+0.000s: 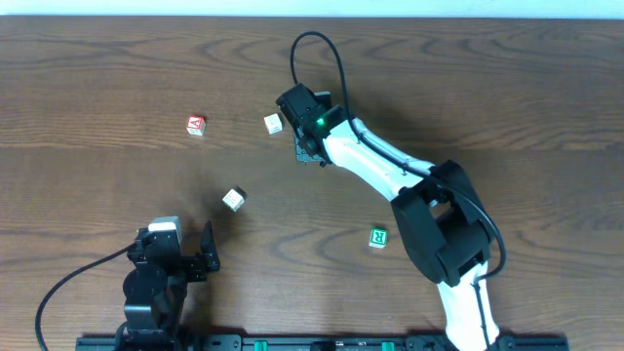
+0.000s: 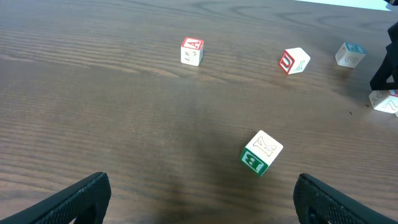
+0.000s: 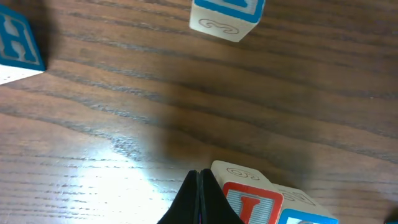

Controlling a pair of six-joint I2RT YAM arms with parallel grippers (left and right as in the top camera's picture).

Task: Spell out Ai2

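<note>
Wide wooden bench (image 1: 88, 58). Across its right half, white right arm (image 1: 380, 161) reaching up-left. Down by the arm bases, left hand (image 1: 207, 250) spread wide, empty. Right hand (image 3: 199, 190) pinched fully together, gripping nothing, tips low just beside the I cube (image 3: 252, 202). Well apart to the left, A cube (image 1: 196, 125), red letter up. Against the I cube, a blue cube (image 3: 305, 218), its character not readable.

Right gripper (image 1: 291, 101) hovers over the desk (image 1: 507, 78); a pale cube (image 1: 273, 124) sits just beside it, the red A cube (image 1: 196, 125) well left.
</note>
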